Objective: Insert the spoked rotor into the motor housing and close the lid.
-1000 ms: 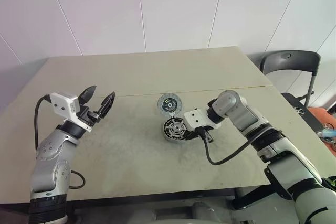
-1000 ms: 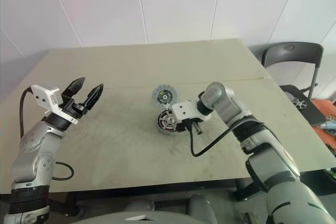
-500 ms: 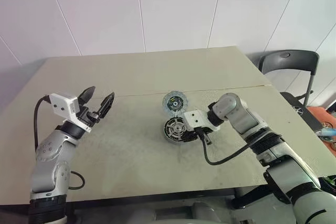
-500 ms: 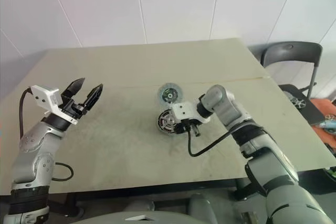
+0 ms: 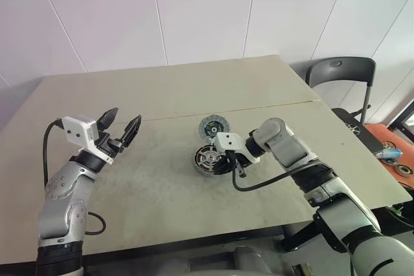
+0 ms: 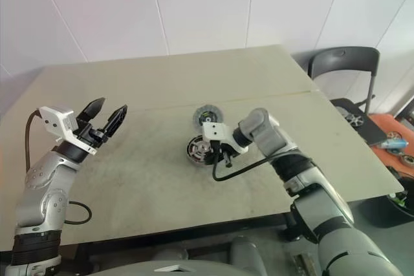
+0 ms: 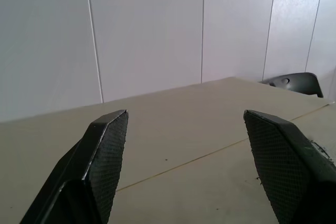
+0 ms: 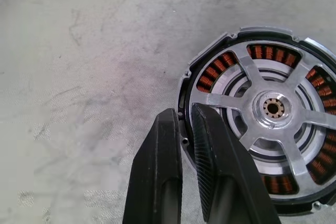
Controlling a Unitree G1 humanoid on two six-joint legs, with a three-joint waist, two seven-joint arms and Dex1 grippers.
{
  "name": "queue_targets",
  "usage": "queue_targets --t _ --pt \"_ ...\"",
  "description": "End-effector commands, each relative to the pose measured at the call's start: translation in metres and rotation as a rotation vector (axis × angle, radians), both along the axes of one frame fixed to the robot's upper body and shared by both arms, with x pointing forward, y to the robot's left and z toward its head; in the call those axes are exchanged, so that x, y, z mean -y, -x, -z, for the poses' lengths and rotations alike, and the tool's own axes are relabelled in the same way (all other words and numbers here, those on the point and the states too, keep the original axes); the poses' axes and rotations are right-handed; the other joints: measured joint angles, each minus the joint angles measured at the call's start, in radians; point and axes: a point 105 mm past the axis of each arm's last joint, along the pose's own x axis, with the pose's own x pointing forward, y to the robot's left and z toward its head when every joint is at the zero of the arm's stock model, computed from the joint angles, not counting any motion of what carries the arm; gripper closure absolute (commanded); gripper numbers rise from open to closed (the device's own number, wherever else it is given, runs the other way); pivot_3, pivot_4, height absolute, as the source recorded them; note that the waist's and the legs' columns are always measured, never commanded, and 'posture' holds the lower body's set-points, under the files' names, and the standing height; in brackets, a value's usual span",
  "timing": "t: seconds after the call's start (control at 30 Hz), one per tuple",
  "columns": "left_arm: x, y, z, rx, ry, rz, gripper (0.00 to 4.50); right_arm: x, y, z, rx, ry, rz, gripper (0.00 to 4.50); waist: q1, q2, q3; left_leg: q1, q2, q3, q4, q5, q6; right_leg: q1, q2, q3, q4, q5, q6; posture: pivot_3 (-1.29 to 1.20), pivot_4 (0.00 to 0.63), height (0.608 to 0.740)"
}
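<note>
The spoked rotor (image 8: 273, 109) sits inside the motor housing (image 5: 207, 159) at the counter (image 5: 162, 95) centre. The lid (image 5: 211, 127) lies just beyond the housing. The right hand (image 8: 181, 129), fingers nearly pressed together, pinches the housing rim. The left hand (image 5: 121, 126) hovers above the counter, fingers spread, holding nothing.

Head eyes overlook the shared table (image 5: 162, 88); right wrist camera hovers close above it

A beige table (image 5: 162, 95) (crossed by a thin seam) is set against a white panelled wall (image 5: 194, 11). A dark chair (image 5: 339, 75) is placed just beside its far right corner.
</note>
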Motion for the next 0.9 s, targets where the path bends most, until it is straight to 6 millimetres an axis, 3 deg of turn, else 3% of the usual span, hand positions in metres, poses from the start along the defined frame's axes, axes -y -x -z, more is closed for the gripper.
queue_targets --t 0.03,0.17,0.33,0.5,0.77,0.9 --pt "-0.003 0.001 -0.010 0.038 -0.003 -0.010 0.76 -0.007 0.006 -0.014 0.018 -0.043 -0.079 3.53 0.001 0.000 0.000 0.000 0.000 0.000 0.000 0.000 -0.001 0.000 0.000 0.000 -0.001 0.000 0.000 0.00 0.000 0.740" --pt "-0.001 0.000 -0.010 0.036 -0.001 -0.006 0.76 -0.010 -0.001 -0.023 0.028 -0.075 -0.052 2.22 0.000 0.000 0.000 -0.001 0.000 0.001 0.000 -0.002 -0.001 -0.001 0.000 0.000 -0.002 0.000 0.000 0.00 0.000 0.740" --pt "-0.001 0.000 -0.009 0.036 0.001 -0.002 0.76 -0.013 -0.004 -0.043 0.108 -0.122 -0.100 2.22 0.001 0.000 0.000 -0.002 0.000 0.001 0.000 -0.002 -0.001 -0.002 0.000 0.000 -0.002 0.000 0.000 0.00 0.000 0.740" --pt "-0.001 0.000 -0.009 0.034 0.000 -0.004 0.76 0.003 -0.024 -0.028 0.266 0.038 -0.095 2.22 0.001 0.000 0.000 -0.001 0.000 0.001 0.000 -0.002 -0.001 -0.001 0.000 0.000 -0.002 0.000 0.000 0.00 0.000 0.740" --pt "-0.001 0.000 -0.008 0.031 0.005 -0.005 0.76 0.017 -0.022 -0.020 0.276 0.126 -0.155 2.22 0.003 0.000 0.001 -0.002 0.000 0.001 0.000 -0.002 -0.001 -0.002 0.000 0.000 -0.002 0.000 0.000 0.00 0.000 0.740" --pt "0.001 0.000 -0.007 0.030 0.007 0.000 0.76 0.011 -0.015 -0.032 0.238 0.055 -0.182 2.22 0.008 0.000 0.001 -0.001 0.000 0.001 0.000 -0.002 -0.001 -0.001 0.000 0.000 -0.002 0.000 0.000 0.00 0.000 0.740"
